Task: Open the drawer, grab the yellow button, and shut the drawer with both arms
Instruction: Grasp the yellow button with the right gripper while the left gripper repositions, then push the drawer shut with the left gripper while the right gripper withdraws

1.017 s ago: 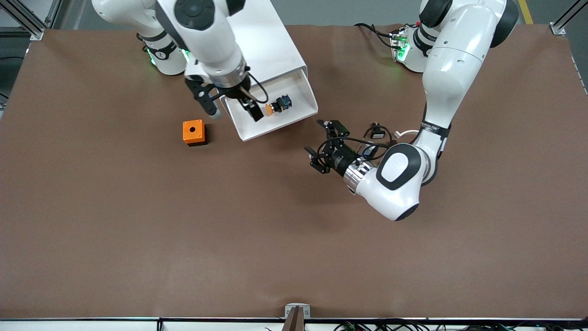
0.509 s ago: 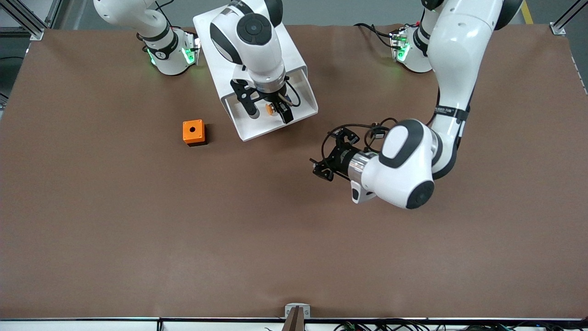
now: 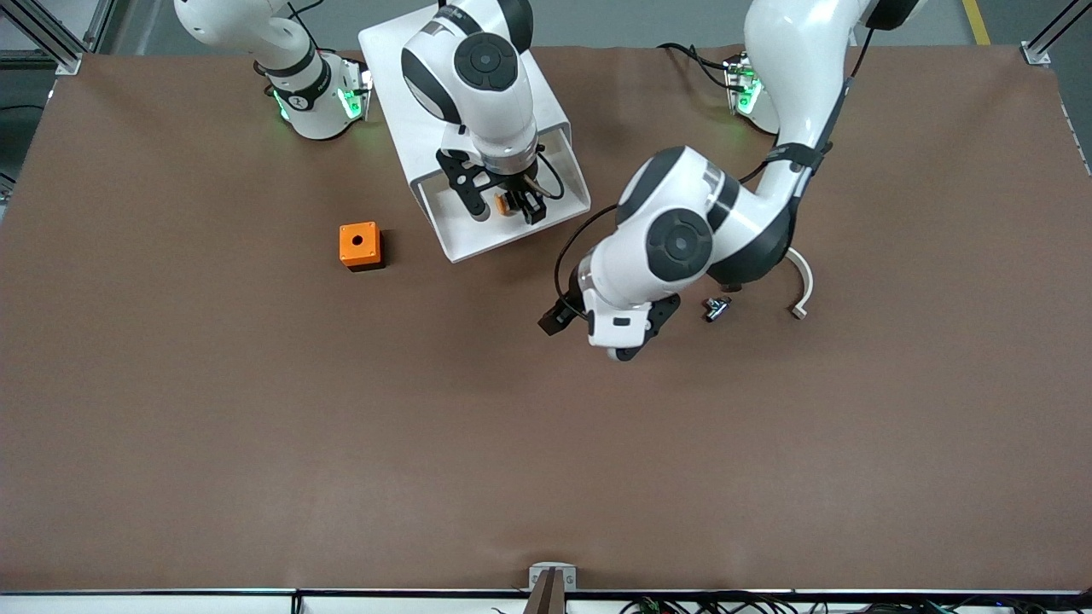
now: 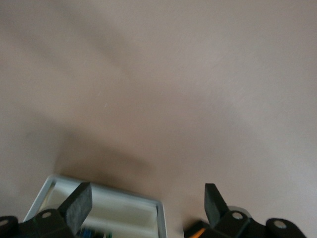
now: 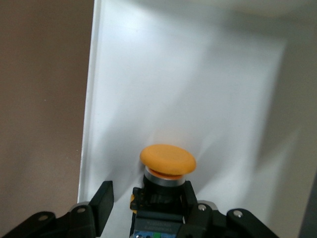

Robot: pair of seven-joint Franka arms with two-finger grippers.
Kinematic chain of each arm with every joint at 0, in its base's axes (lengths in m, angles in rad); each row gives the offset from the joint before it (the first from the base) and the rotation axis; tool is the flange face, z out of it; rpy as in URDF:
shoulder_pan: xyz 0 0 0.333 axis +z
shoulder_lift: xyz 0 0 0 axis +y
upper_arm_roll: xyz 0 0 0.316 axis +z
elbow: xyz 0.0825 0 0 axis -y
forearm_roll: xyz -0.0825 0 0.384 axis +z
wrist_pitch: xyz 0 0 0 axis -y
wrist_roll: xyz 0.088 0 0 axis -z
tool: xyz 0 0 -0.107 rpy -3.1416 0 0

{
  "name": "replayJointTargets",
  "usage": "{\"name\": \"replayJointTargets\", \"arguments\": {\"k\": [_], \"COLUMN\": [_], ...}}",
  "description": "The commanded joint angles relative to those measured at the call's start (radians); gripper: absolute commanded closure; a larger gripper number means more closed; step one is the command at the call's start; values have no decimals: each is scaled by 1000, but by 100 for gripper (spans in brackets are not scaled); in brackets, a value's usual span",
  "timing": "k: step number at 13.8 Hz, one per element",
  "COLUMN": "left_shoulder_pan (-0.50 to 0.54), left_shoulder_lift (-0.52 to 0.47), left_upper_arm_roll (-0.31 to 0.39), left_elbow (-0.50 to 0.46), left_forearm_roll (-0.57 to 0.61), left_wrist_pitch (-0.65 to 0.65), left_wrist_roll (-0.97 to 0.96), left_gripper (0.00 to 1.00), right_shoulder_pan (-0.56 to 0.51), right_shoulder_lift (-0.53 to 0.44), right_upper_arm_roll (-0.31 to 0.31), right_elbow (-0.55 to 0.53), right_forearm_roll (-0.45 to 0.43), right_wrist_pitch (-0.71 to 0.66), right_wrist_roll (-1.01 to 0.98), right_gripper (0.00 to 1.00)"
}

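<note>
- My right gripper (image 3: 502, 207) sits low in the open white drawer (image 3: 563, 175), upper middle of the front view, fingers (image 5: 103, 199) spread on either side of the button (image 5: 167, 159) and not closed on it.
- The button (image 3: 505, 203) lies on the drawer floor, orange cap showing.
- My left gripper (image 3: 559, 317) hangs over bare brown table (image 3: 256, 426) at centre frame, fingers (image 4: 79, 202) wide apart, holding nothing.
- An orange box (image 3: 359, 245) rests on the table beside the drawer, toward the right arm's end.
</note>
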Motion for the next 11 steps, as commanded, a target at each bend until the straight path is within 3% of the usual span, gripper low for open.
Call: {"name": "replayJointTargets", "arguments": {"k": [1, 2, 3, 8, 11], "left_shoulder_pan": [-21, -26, -35, -38, -58], "left_shoulder_lift": [-15, -13, -12, -19, -21], "left_upper_arm_roll": [3, 3, 3, -8, -13], "left_elbow": [-40, -40, -44, -69, -74], "left_forearm_roll": [110, 140, 155, 184, 239], "left_wrist_pitch": [63, 63, 61, 53, 58], "left_wrist_roll": [26, 25, 23, 16, 26], "left_gripper": [0, 0, 0, 0, 0], "right_shoulder_pan": [20, 20, 17, -93, -265], "right_shoulder_lift": [1, 1, 1, 1, -21], "right_upper_arm_roll": [-11, -10, -11, -17, -22], "right_elbow": [30, 51, 85, 275, 306], "right_forearm_roll": [39, 42, 42, 69, 68], "right_wrist_pitch": [-18, -49, -95, -361, -462], "right_wrist_roll": [5, -1, -28, -229, -580], "right_gripper": [73, 90, 97, 99, 99]}}
